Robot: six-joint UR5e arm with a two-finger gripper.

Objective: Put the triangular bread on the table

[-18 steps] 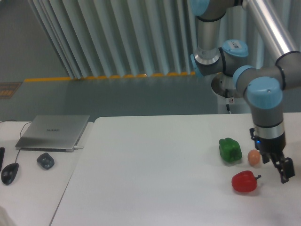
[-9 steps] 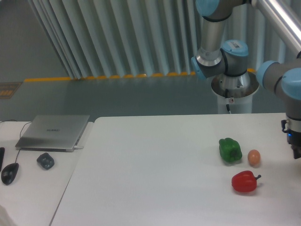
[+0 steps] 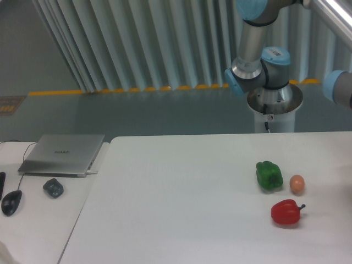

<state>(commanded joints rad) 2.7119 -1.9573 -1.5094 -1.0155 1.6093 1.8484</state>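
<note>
The triangular bread is out of view. The large white table (image 3: 181,209) fills the lower right of the frame. The gripper is out of view past the right edge; only the arm and part of the wrist show. On the table stand a green pepper (image 3: 269,175), a small orange-tan egg (image 3: 297,184) and a red pepper (image 3: 286,212).
A narrower white desk at the left carries a closed laptop (image 3: 63,154), a black mouse (image 3: 11,202) and a small dark object (image 3: 53,187). The robot's pedestal (image 3: 273,110) stands behind the table's far edge.
The wrist and gripper moved right, and the gripper has left the frame. The peppers and egg have not moved.
</note>
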